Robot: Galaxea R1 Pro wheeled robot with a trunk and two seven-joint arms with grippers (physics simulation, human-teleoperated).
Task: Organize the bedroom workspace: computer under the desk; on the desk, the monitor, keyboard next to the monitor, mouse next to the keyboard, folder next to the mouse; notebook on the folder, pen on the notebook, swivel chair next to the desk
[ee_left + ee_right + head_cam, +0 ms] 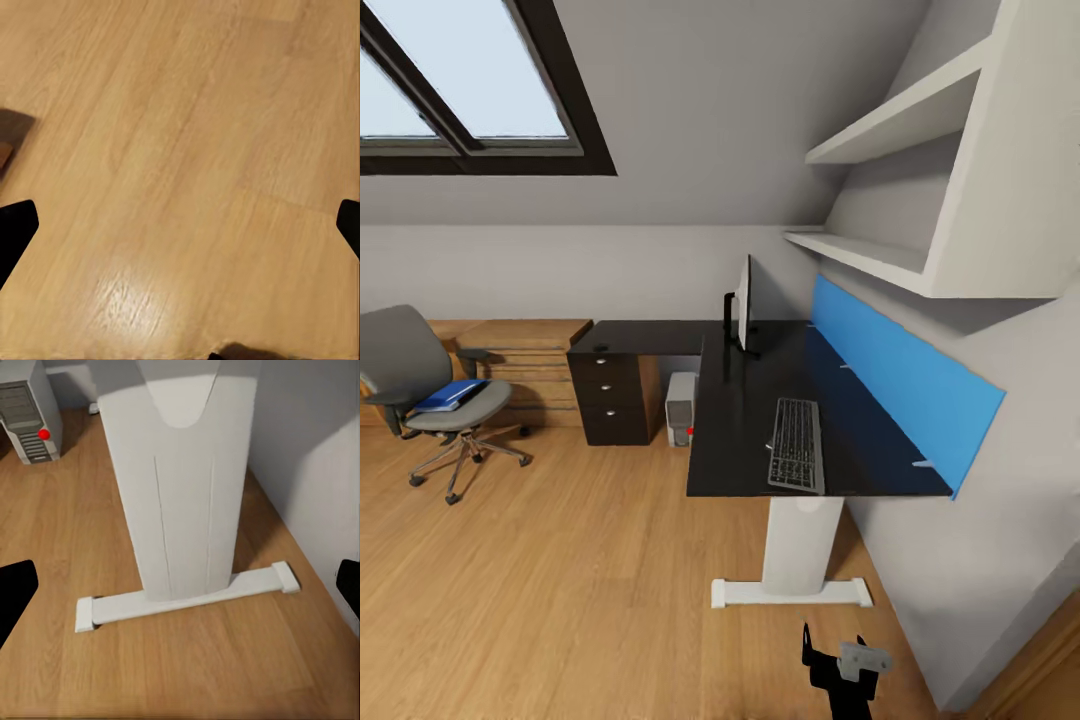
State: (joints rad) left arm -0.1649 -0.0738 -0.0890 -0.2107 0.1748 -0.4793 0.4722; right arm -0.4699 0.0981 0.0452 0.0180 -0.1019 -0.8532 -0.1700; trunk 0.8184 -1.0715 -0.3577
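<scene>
While you stand back on the wooden floor [560, 590], your head view takes in the desk [750, 400] with the monitor [743, 303] upright at its far end and the keyboard [797, 445] close to its near edge; the computer [681, 407] sits under the desk beside the drawer unit [610, 398]. Well apart, the swivel chair [430, 395] carries the blue folder [448, 394] on its seat, so the folder, the chair and more remain to be dealt with; I cannot make out the mouse, notebook or pen. Your right gripper [847, 668] hangs low at the picture's lower edge. Looking along the left gripper [180, 225], you see bare floor between fingertips [15, 225] spread wide and holding nothing. Looking along the right gripper [180, 585], also spread wide and empty, you face the white desk leg [180, 487] and its foot bar [187, 598]. Driving forward carelessly could knock that low arm into the leg, and a hasty grab at the folder may roll the chair away.
</scene>
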